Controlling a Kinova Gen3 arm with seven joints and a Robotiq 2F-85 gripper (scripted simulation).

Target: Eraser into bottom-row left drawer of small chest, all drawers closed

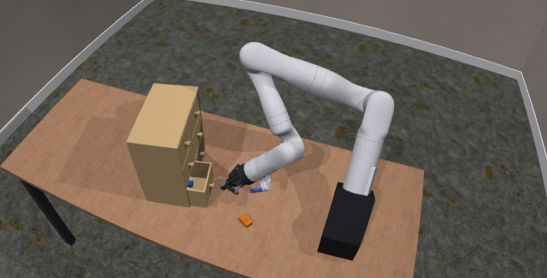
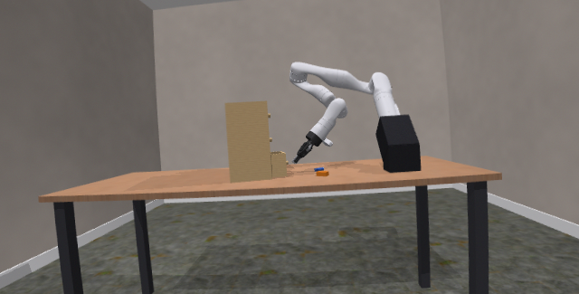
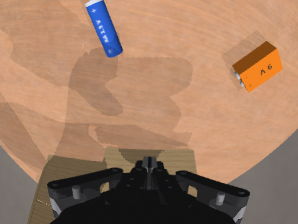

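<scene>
The small wooden chest (image 1: 167, 141) stands on the table's left half, also seen in the exterior view (image 2: 248, 140). Its bottom-row drawer (image 1: 201, 183) on the near side is pulled partly out. A small blue block (image 1: 190, 183), which looks like the eraser, lies inside it. My gripper (image 1: 226, 186) is shut and empty, low over the table just in front of that drawer's front and its knob. In the wrist view the closed fingertips (image 3: 149, 164) sit over a wooden edge of the drawer. I cannot tell whether they touch the drawer.
A blue cylinder with a white end (image 1: 255, 190) (image 3: 104, 27) lies on the table just to the right of the gripper. An orange block (image 1: 245, 220) (image 3: 258, 66) lies nearer the front edge. The arm's black base (image 1: 347, 227) stands at the right. The other drawers look pushed in.
</scene>
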